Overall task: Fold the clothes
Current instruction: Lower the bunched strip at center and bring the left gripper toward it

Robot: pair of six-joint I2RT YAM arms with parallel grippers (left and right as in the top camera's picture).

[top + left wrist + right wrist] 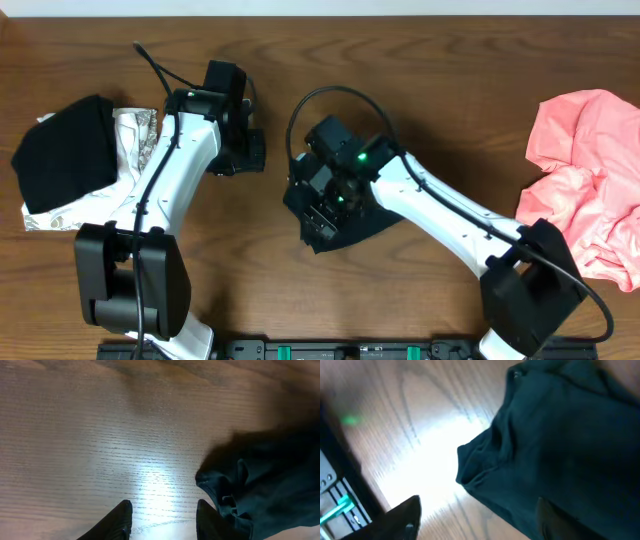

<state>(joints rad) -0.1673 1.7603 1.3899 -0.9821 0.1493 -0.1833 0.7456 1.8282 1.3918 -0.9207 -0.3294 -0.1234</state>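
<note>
A crumpled black T-shirt (368, 226) lies at the table's middle, partly hidden under my right gripper (316, 214). In the right wrist view the gripper (480, 521) is open; one finger is over bare wood and the other over the shirt (560, 445). My left gripper (252, 150) is open and empty over bare wood just left of the shirt. In the left wrist view (162, 521) the shirt's edge (270, 485) lies to the right of the fingers. A folded black garment (65, 150) lies on a white-grey patterned one (135, 130) at far left. A salmon-pink garment (590, 180) lies at far right.
The wooden table (450, 90) shows bare wood along the back and between the garments. A black rail with green marks (330, 350) runs along the front edge, and it also shows in the right wrist view (340, 505). Both arm bases stand at the front.
</note>
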